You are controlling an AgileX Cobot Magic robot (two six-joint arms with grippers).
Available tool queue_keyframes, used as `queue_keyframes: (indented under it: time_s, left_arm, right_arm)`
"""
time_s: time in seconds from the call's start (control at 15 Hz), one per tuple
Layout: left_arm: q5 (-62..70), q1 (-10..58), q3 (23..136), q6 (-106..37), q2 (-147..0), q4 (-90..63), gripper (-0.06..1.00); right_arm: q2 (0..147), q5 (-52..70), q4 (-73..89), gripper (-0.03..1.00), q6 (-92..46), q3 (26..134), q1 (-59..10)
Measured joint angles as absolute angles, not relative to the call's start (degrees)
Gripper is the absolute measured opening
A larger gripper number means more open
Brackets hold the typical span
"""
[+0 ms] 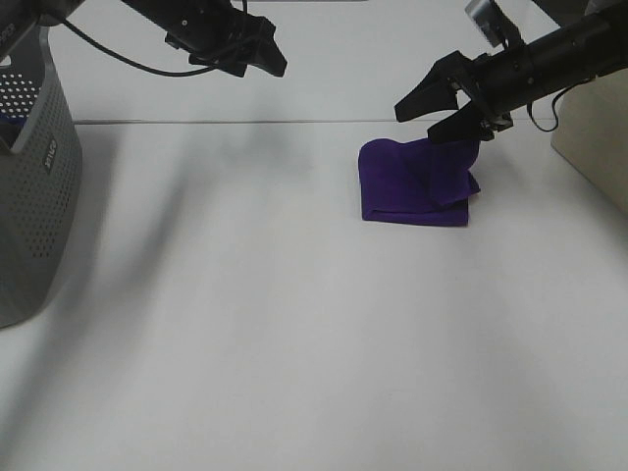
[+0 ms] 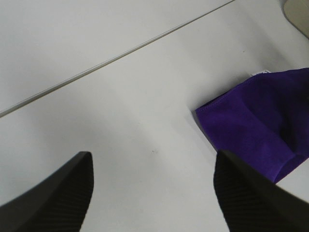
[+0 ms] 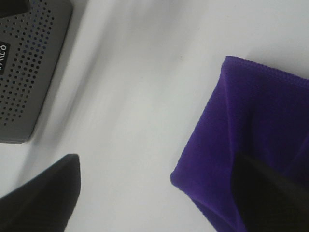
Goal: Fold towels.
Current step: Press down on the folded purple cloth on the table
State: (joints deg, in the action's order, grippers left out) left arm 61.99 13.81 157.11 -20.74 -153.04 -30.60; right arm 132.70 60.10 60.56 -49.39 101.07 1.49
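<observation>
- Folded deep purple cloth towel lies on the white surface, right of centre.
- Right end effector spread wide above the towel's far edge.
- Left end effector spread, empty, well apart.

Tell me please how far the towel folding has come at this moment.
Done: the purple towel lies on the white table as a compact folded bundle. In hand: the right gripper is open just above its far edge, one finger seeming to touch the cloth, so it may be releasing or adjusting. The left gripper is open and away from the towel. Left: perhaps a tidier final fold; something purple shows inside the grey basket.
</observation>
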Motion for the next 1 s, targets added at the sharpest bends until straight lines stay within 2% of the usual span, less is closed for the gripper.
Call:
queue_keyframes:
  time_s: [0.2, 0.67, 0.93, 1.0]
  left_arm:
    - [61.8, 13.8, 157.1, -20.7, -153.0, -30.3, 0.65]
    - [60.4, 13.8, 157.1, -20.7, -153.0, -29.8, 0.65]
    - [60.4, 13.8, 157.1, -20.8, -153.0, -29.7, 0.65]
    - [60.4, 13.8, 157.1, -21.2, -153.0, -29.7, 0.65]
  right_arm:
    - [135.9, 60.8, 59.9, 0.78, -49.4, 102.8, 1.5]
    - [136.8, 54.4, 42.4, 0.77, -46.5, 106.6, 3.6]
    - [137.5, 54.7, 43.6, 0.77, -47.9, 106.9, 3.8]
    - [136.5, 56.0, 49.4, 0.77, -52.6, 106.9, 3.8]
